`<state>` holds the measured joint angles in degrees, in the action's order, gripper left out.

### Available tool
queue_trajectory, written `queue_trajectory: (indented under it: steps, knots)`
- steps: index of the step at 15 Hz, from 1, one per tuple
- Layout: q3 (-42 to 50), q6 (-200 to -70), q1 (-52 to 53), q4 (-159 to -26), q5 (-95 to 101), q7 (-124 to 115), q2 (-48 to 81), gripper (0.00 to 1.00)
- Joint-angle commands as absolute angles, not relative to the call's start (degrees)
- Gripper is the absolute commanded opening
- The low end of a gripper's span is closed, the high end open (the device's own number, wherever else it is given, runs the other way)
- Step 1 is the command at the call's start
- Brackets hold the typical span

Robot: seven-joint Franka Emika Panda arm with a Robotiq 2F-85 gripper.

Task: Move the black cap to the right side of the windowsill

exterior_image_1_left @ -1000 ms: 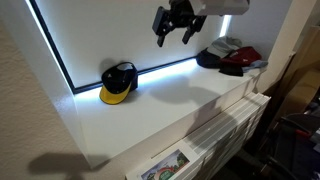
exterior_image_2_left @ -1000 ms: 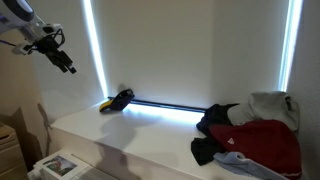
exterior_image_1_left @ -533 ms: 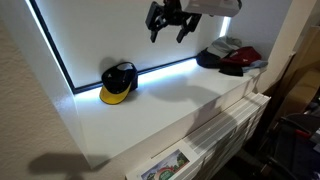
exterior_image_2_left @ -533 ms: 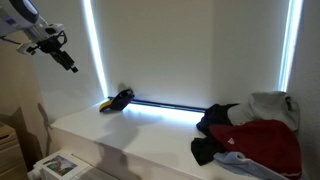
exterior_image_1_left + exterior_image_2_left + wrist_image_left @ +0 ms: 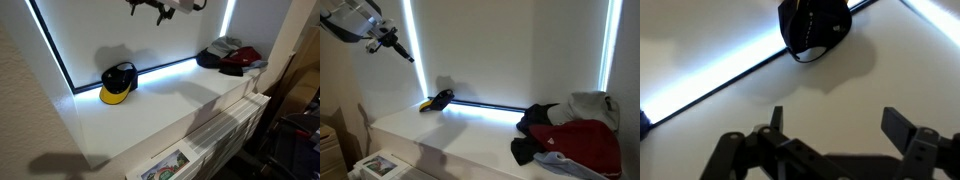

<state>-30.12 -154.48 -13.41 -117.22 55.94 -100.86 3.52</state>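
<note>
Black cap, left of centre: black crown, bright yellow brim.
Windowsill: plain white, matte, no pattern.
Upper right of frame: grey cap, pale grey; red cap beside it, plain dark red.
Blind: plain white, blue-white glowing strip along edges.
Gripper, bottom of wrist view: black.
Ribbed panel under sill: white.
Printed sheet, bottom centre: multicoloured.

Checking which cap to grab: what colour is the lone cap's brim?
Bright yellow; the black cap shows best in an exterior view.
</note>
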Motion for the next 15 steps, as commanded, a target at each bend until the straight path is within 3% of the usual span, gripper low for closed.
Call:
queue_trajectory:
  steps: [1, 2, 3, 4, 11, 15]
  knots:
    - [-30.4, -143.0, -9.9, -106.4, 63.3, -106.6, 17.3, 1.00]
    - [-21.5, -142.1, -0.8, -104.6, 59.2, -102.6, 20.2, 1.00]
    - [-21.0, -143.4, -0.2, -103.7, 54.2, -97.8, 22.9, 1.00]
    - [-17.5, -146.1, 1.4, -108.8, 55.9, -102.0, 15.6, 1.00]
    - [-12.7, -145.9, 7.1, -103.6, 53.9, -101.8, 22.8, 1.00]
    - [-6.4, -138.5, 14.5, -89.3, 51.2, -104.8, 36.2, 1.00]
